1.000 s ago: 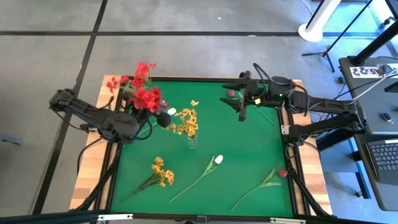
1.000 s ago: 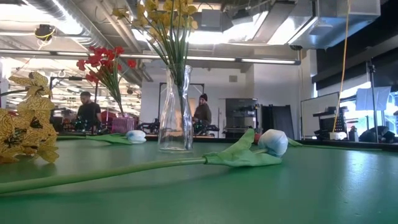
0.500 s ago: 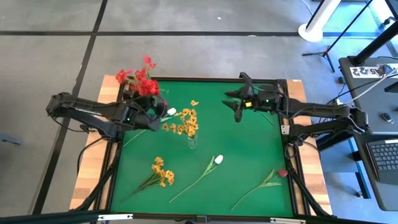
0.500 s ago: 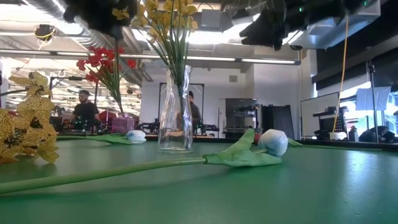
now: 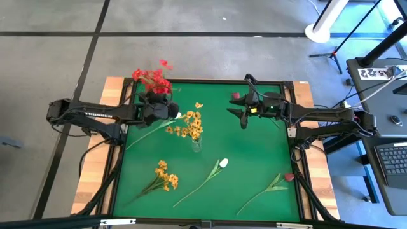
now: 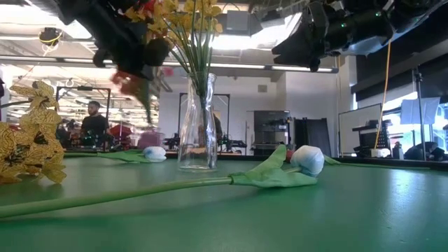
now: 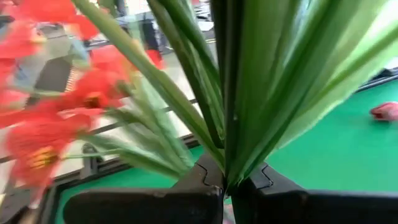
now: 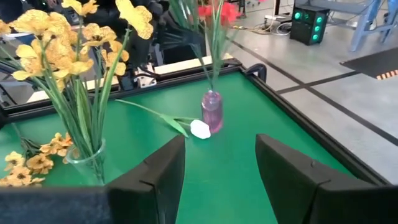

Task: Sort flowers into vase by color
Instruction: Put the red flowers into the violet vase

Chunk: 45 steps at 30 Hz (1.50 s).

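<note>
Left gripper (image 5: 154,112), fingers clamped on the red spray's (image 5: 152,79) stems, hovers above the pink vase (image 8: 212,111); right gripper (image 5: 243,114) waits open, farther off.

Red flowers (image 5: 154,79) are lifted at ten o'clock. Yellow flowers (image 5: 188,123) stand upright in a clear vase (image 5: 196,144) at centre. Another yellow spray (image 5: 163,176), a white tulip (image 5: 222,163) and a pink rose (image 5: 289,177) lie flat from seven to five o'clock.

The left tool (image 5: 166,112) has lowered the red flowers (image 5: 154,79) toward the table.
</note>
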Each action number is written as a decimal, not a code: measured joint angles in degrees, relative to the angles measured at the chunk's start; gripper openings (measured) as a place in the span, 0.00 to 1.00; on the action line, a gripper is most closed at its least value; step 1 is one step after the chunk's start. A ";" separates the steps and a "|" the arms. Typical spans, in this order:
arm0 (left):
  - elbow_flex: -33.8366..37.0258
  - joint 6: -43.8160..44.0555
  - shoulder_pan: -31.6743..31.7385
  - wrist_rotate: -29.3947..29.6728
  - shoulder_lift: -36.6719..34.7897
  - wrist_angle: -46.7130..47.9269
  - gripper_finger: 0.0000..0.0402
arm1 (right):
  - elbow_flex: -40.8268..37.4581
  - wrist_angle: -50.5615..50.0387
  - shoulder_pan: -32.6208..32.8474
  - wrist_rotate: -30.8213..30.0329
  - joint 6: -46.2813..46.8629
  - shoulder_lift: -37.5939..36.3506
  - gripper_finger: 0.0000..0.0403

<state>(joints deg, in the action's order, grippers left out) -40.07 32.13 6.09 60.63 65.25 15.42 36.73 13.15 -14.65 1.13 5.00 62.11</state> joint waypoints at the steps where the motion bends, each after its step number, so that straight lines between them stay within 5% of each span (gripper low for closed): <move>1: 0.02 -0.97 0.31 -0.52 0.00 -1.17 0.00 | 0.00 0.01 0.01 0.00 0.34 0.00 0.48; 12: -0.36 -4.25 0.54 0.45 -3.17 -0.67 0.00 | 0.00 -1.84 0.01 0.00 0.75 0.00 0.48; 19: -0.38 -0.93 -2.99 -9.38 -10.38 -1.93 0.00 | 0.00 -3.08 0.01 0.00 0.75 0.00 0.48; 23: -0.44 -2.51 -6.52 -9.36 -10.80 -5.36 0.00 | 0.00 -2.54 0.01 -0.04 1.06 0.00 0.48; 45: -0.46 -2.26 2.60 -6.16 6.05 -5.58 0.00 | 0.00 -2.21 0.01 -0.02 2.61 0.00 0.48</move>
<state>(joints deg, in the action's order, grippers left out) -40.53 29.88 8.69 54.48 71.31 9.85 36.73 10.94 -14.63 1.10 7.62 62.11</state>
